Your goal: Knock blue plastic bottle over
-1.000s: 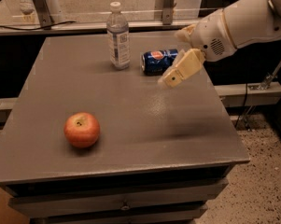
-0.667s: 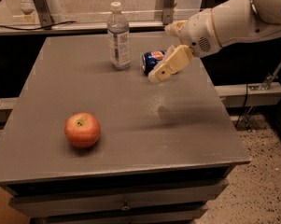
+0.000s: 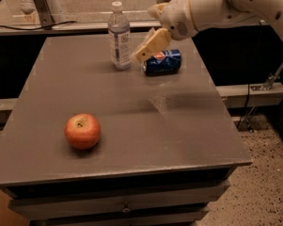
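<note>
The blue plastic bottle is slim and clear with a white cap and pale label. It stands upright at the back middle of the grey table. My gripper reaches in from the upper right on the white arm. Its cream fingertips are just right of the bottle's lower half, very near it, above the table. A dark blue soda can lies on its side directly behind and right of the gripper.
A red apple sits at the front left of the table. A rail and a glass panel run behind the table's back edge. The floor drops away at the right.
My gripper and arm have moved left across the back of the table, passing in front of the can toward the bottle. The bottle, can and apple have not moved.
</note>
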`<state>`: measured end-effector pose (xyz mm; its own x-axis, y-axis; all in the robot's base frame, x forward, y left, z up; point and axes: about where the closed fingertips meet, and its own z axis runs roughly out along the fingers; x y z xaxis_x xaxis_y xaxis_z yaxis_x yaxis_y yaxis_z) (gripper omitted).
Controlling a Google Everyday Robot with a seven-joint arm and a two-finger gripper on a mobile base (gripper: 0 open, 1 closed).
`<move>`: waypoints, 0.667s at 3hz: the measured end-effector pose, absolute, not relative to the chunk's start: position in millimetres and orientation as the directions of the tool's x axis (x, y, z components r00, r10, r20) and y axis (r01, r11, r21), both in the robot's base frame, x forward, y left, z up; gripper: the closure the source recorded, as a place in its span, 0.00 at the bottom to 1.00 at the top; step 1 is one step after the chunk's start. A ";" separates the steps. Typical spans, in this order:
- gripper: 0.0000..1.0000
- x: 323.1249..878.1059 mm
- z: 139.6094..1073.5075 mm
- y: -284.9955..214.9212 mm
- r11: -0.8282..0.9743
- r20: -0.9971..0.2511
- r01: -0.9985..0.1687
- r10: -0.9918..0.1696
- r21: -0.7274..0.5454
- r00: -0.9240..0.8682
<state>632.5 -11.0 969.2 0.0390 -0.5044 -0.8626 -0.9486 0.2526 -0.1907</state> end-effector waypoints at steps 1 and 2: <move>0.00 649.4 974.3 19.8 0.245 -0.862 -0.950 -0.504 -0.193 0.045; 0.00 664.4 964.1 46.1 0.230 -0.857 -0.957 -0.513 -0.177 0.035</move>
<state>664.4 46.1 964.1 0.0351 -0.5133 -0.8575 -0.9571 0.2298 -0.1767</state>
